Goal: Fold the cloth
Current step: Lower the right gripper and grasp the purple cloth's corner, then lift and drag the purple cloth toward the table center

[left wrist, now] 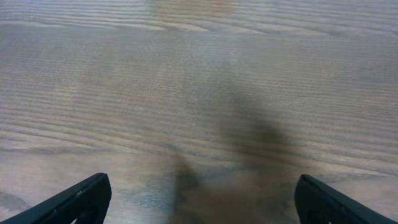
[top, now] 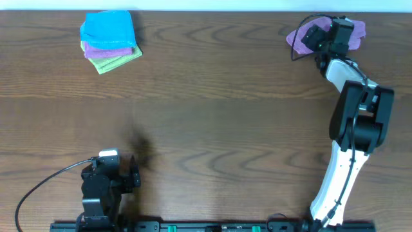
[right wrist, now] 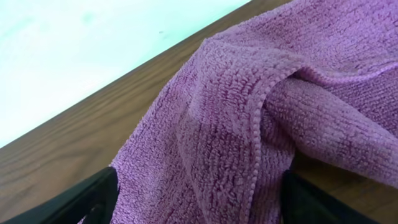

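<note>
Where the right arm reaches across to the far right corner of the tabletop (top: 225,96), the cloth (top: 302,29) lies in a loose, rumpled heap close to the far edge. The right claw (top: 315,37) sits directly over it and hides its middle from the overhead camera; lilac fabric shows on either side of the claw. In the right wrist view the cloth (right wrist: 249,124) fills most of the picture, with a stitched hem curving down one raised fold and a second fold tucked beneath it. The right claw (right wrist: 196,196) stands wide, its two dark fingers spread to either side with fabric bunched between them; whether either finger touches the fabric cannot be told. A pale surface (right wrist: 74,50) lies beyond the far edge of the tabletop.

The left claw (top: 134,173) hovers above the tabletop near the near edge, towards the left corner, well apart from the cloth. Its wrist view shows the left claw (left wrist: 202,199) spread wide over bare wood, nothing between the fingers.

Near the far left corner sits a stack of folded cloths (top: 109,42): blue on top, purple in the middle, green underneath.
</note>
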`<state>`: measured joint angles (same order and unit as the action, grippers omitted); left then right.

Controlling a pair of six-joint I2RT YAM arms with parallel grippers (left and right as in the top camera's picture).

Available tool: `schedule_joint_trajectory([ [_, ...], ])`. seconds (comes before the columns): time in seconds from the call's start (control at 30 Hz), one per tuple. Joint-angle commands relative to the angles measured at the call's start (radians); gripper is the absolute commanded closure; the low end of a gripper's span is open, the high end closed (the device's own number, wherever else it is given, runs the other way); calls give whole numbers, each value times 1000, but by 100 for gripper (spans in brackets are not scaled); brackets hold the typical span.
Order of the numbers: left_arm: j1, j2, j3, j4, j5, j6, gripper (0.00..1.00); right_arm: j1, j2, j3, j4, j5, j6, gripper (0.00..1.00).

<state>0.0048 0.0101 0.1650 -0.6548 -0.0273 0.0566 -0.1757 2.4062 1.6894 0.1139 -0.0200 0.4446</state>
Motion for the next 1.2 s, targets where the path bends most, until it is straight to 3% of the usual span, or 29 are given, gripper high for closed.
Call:
schedule_joint_trajectory([
  [0.0,4,-6,-8,-3,-6,0,5,-9,33,18,-1,-3,10,23],
  [0.1,4,-6,-8,-3,-6,0,5,-9,35,18,-6,-3,10,44],
  [0.23,4,-6,-8,-3,-6,0,5,-9,35,18,5,-3,2,87],
  [0.3,4,-6,-8,-3,-6,0,5,-9,29,18,6,-4,-14,98],
  [0.63,4,-6,-8,-3,-6,0,5,40,-135,18,-138,-14,-161,99],
  [1.17,4,-6,-8,-3,-6,0,5,237,-477,18,-783,-15,-347,99],
])
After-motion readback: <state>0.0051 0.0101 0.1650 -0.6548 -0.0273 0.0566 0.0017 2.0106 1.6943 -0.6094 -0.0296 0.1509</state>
